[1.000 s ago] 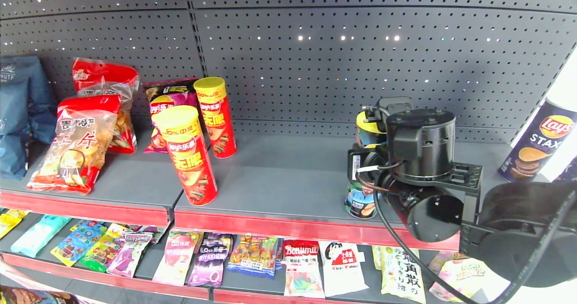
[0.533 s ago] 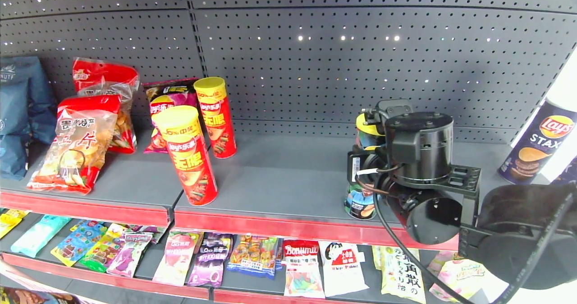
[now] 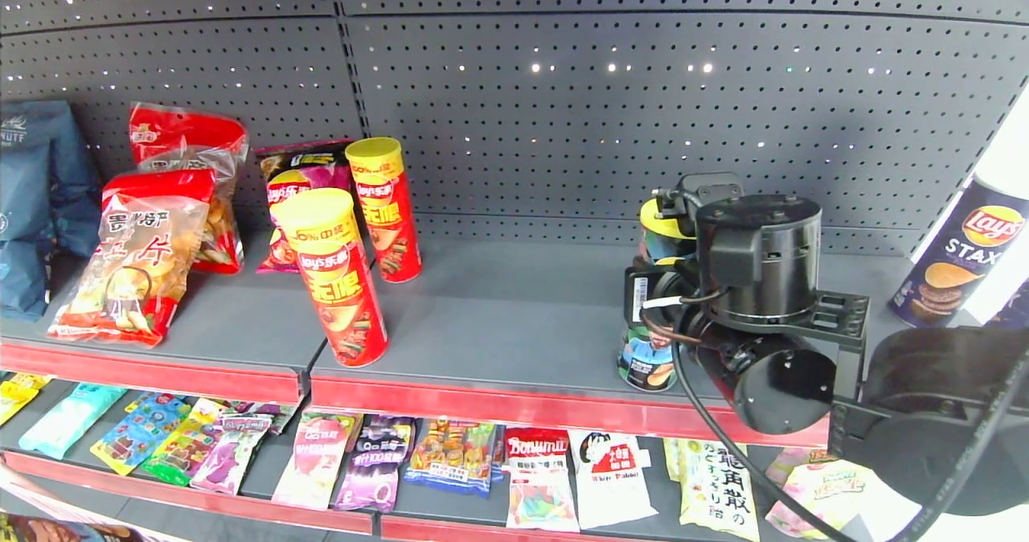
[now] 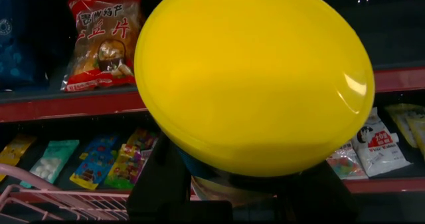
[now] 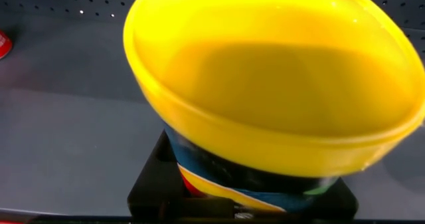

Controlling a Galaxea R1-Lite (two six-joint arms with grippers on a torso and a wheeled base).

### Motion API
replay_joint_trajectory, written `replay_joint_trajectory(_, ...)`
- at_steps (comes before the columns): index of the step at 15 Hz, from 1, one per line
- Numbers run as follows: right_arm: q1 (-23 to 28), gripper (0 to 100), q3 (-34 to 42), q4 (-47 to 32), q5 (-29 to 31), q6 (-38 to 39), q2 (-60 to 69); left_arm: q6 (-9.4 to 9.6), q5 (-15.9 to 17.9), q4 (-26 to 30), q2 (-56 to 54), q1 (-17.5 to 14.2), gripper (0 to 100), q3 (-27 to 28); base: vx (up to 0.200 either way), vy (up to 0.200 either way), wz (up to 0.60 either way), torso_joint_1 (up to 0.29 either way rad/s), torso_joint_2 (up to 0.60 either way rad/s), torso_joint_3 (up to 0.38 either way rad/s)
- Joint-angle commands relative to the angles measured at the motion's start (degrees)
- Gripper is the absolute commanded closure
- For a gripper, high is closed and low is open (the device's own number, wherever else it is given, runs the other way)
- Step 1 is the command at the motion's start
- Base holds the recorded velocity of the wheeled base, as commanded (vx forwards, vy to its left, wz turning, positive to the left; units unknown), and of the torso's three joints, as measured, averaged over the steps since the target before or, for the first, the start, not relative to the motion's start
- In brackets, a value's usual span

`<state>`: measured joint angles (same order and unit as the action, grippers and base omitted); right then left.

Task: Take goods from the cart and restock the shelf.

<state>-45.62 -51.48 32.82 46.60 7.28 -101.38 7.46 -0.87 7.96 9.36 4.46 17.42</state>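
Holding a second can (image 4: pixel 255 78) by its body near the cart (image 4: pixel 40 197), the left gripper (image 4: pixel 232 201) is closed around it. Farther out, the right gripper (image 3: pixel 653 301) clasps the middle of a blue can (image 3: pixel 645 361) with a yellow lid (image 3: pixel 663 219), upright near the front edge of the shelf (image 3: pixel 498 325); whether it rests there is unclear. It is probably a light, stiff, smooth tube, best gripped mid-body rather than by the lid. Red cans (image 3: pixel 338 277) stand well apart to the left.
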Motion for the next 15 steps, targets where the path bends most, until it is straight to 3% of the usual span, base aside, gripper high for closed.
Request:
replay_joint_trajectory(1, -0.1, 100, 0.1, 0.1, -0.1, 0.0, 0.3, 0.01, 0.0, 0.0, -0.2, 0.0, 100, -0.1, 0.000, 0.000, 0.00, 0.000, 0.00, 0.000)
replay_joint_trajectory(9, -0.2, 100, 2.3, 0.1, -0.4, 0.1, 0.2, 0.01, -0.1, 0.0, -0.7, 0.0, 100, -0.1, 0.000, 0.000, 0.00, 0.000, 0.00, 0.000)
replay_joint_trajectory(10, -0.2, 0, 2.4, 0.1, -0.5, 0.1, 0.2, 0.01, -0.1, 0.0, -0.7, 0.0, 100, -0.1, 0.000, 0.000, 0.00, 0.000, 0.00, 0.000)
replay_joint_trajectory(15, -0.3, 0, 2.7, 0.1, -0.5, 0.2, 0.3, 0.01, -0.1, 0.0, -0.7, 0.0, 100, -0.5, 0.000, 0.000, 0.00, 0.000, 0.00, 0.000)
